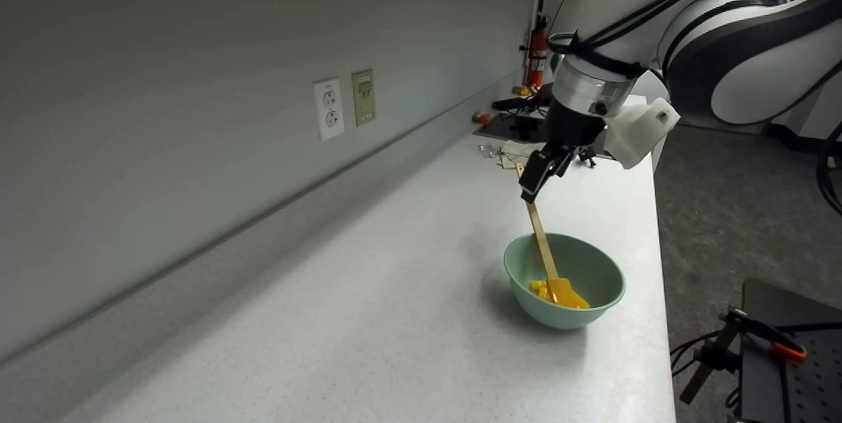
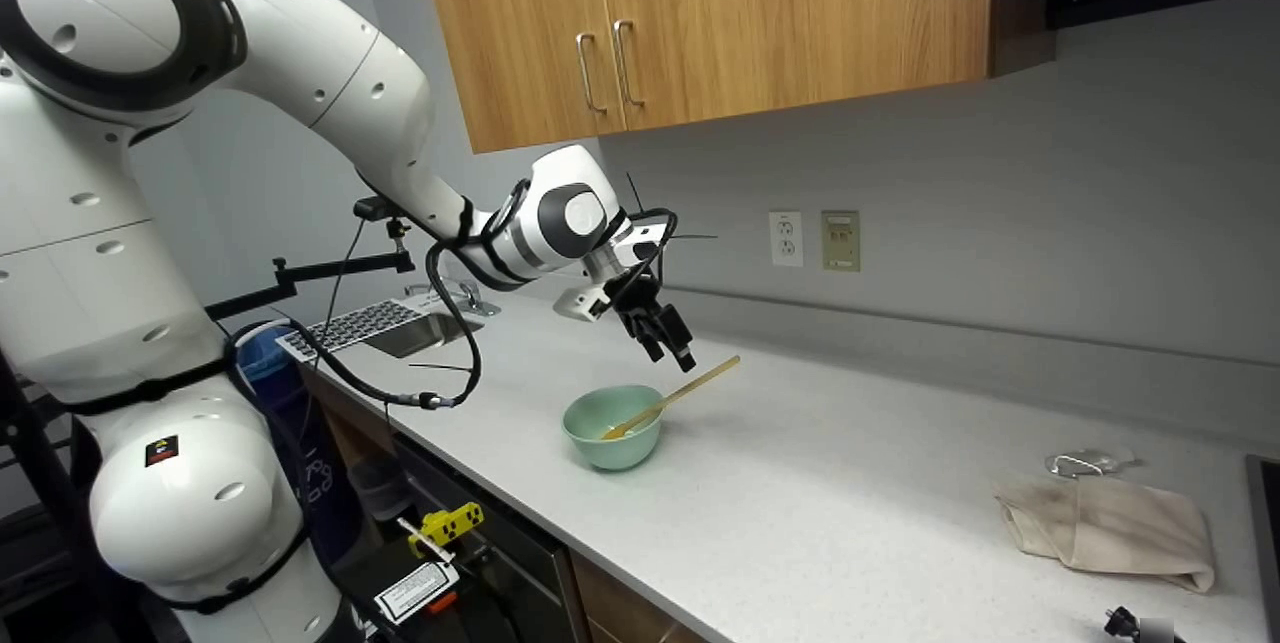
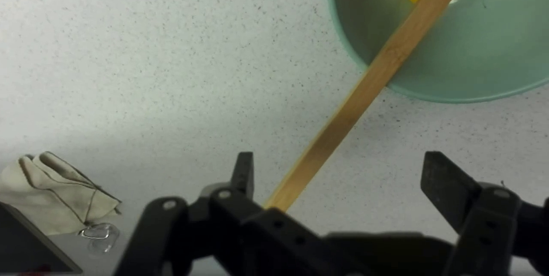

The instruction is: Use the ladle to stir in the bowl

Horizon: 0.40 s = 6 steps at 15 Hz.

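Pincer: spread wide, gripping nothing. Ladle: head in bowl, both cut off in my wrist view, handle end hidden by pincer; long axis slanting, handle towards near left.

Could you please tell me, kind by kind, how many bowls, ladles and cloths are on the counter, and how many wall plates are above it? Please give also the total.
Bowl: 1
Ladle: 1
Cloth: 1
White wall plate and tan wall plate: 2
Total: 5
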Tool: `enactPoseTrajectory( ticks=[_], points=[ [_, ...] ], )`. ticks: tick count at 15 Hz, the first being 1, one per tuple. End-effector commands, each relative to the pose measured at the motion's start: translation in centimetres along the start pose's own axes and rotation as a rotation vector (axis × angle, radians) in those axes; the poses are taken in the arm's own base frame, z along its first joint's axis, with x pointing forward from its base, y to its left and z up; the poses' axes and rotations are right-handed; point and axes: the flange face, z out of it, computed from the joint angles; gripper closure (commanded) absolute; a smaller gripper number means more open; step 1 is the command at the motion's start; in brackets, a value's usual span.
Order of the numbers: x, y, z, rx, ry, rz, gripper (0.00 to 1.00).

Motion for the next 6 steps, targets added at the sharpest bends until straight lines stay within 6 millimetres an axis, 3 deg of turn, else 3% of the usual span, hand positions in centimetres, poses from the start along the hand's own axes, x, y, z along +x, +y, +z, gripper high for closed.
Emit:
enactPoseTrajectory(
  ticks=[1,6],
  points=[
    [0.06,0.03,-0.07,0.005,0.000,-0.007,0.00],
    [0.06,-0.01,-0.09,0.006,0.001,-0.013,0.00]
  ],
)
